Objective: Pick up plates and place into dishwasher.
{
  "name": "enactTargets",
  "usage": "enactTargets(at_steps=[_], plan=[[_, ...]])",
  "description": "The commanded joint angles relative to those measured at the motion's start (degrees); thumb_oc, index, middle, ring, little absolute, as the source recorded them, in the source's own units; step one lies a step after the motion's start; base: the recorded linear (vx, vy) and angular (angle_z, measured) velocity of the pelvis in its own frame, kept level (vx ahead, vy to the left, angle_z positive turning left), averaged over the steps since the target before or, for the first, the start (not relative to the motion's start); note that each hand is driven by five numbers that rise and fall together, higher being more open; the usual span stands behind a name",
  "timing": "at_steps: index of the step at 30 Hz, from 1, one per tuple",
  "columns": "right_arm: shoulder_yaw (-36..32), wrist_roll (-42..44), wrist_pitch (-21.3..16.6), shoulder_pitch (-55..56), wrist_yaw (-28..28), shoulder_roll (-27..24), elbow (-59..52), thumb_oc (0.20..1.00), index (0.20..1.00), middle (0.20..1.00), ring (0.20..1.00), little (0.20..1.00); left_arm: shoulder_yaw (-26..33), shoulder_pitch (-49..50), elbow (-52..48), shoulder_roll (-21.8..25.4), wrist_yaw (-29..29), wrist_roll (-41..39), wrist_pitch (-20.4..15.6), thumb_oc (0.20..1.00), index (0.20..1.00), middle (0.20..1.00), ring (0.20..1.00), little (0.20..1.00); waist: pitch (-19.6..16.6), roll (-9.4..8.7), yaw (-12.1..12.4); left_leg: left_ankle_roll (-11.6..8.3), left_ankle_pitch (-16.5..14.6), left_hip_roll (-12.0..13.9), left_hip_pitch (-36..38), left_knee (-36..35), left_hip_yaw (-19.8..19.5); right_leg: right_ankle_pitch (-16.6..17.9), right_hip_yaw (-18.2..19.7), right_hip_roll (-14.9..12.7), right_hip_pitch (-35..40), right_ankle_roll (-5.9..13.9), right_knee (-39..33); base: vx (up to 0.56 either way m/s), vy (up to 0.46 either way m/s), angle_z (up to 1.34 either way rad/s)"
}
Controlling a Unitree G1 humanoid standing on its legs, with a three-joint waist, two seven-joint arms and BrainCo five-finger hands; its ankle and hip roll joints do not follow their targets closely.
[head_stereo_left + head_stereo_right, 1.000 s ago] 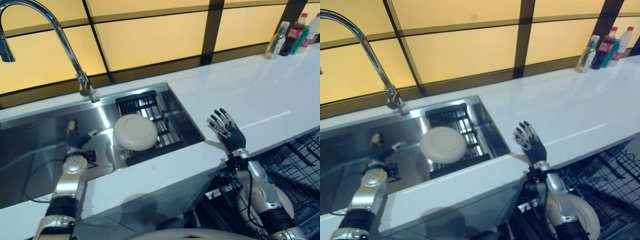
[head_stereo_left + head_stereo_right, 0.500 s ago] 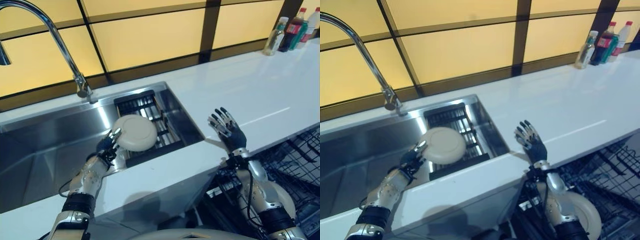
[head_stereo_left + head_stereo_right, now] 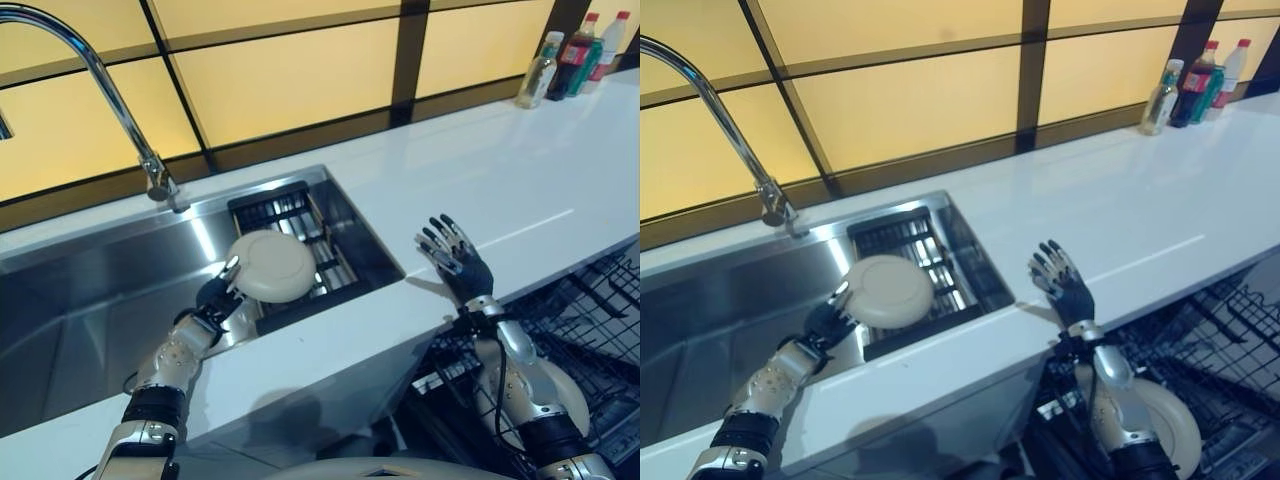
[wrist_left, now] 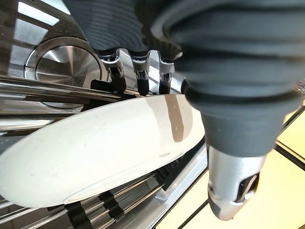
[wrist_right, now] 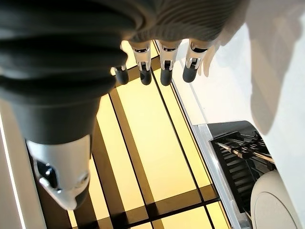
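Note:
A round cream plate (image 3: 272,265) lies tilted on a black rack (image 3: 290,205) in the steel sink (image 3: 90,290). My left hand (image 3: 215,297) reaches into the sink and meets the plate's left edge. In the left wrist view its straight fingers (image 4: 142,76) touch the rim of the plate (image 4: 95,152), and the thumb (image 4: 233,191) stands apart on the other side. My right hand (image 3: 455,265) is held up open above the counter's front edge, fingers spread, holding nothing. Another cream plate (image 3: 1165,420) stands in the dishwasher rack (image 3: 600,320) behind my right forearm.
A tall curved faucet (image 3: 110,90) rises behind the sink at the left. The white counter (image 3: 500,180) runs to the right, with several bottles (image 3: 575,55) at its far end. The open dishwasher's black wire rack lies below the counter at the lower right.
My left hand has moved right across the sink, from beside the drain to the plate's left edge. The right hand has stayed where it was.

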Motion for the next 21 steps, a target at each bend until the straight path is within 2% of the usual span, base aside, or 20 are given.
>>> enactTargets(at_steps=[1,3,21], plan=[[0.8,-0.3,-1.9,-0.8,1.2,1.8,-2.0,1.0,1.0,1.0,1.0,1.0,-1.9,-1.5,3.1,-1.8,-3.9,-1.1,-1.6,0.598,0.598,0.598,0.598,0.598,-1.5,-2.43,-1.4,5.0,-3.8,-3.3,-7.1,8.4,2.3,-2.9,-0.6,-2.9,-0.9,4.04,4.5,0.0,0.0,0.0],[0.8,-0.3,-1.9,-0.8,1.2,2.0,-1.9,1.0,1.0,1.0,1.0,1.0,-1.9,-1.6,2.8,-1.6,-3.9,-0.1,-1.9,0.2,0.2,0.2,0.2,0.2,-1.6,-2.4,-1.3,5.0,-3.8,-3.3,-7.0,8.4,2.4,-3.0,-0.6,-2.9,-0.8,4.07,4.5,0.0,0.0,0.0],[1.3,-0.1,-2.0,-1.1,0.7,2.1,-1.9,1.0,1.0,1.0,1.0,1.0,-1.6,-1.5,2.0,-1.0,-3.6,2.5,-2.4,0.2,0.2,0.2,0.2,0.2,-1.7,-2.48,-0.8,5.03,-3.8,-3.6,-7.1,8.7,1.9,-3.0,-0.8,-3.0,-0.4,3.97,4.4,0.0,0.0,0.0]])
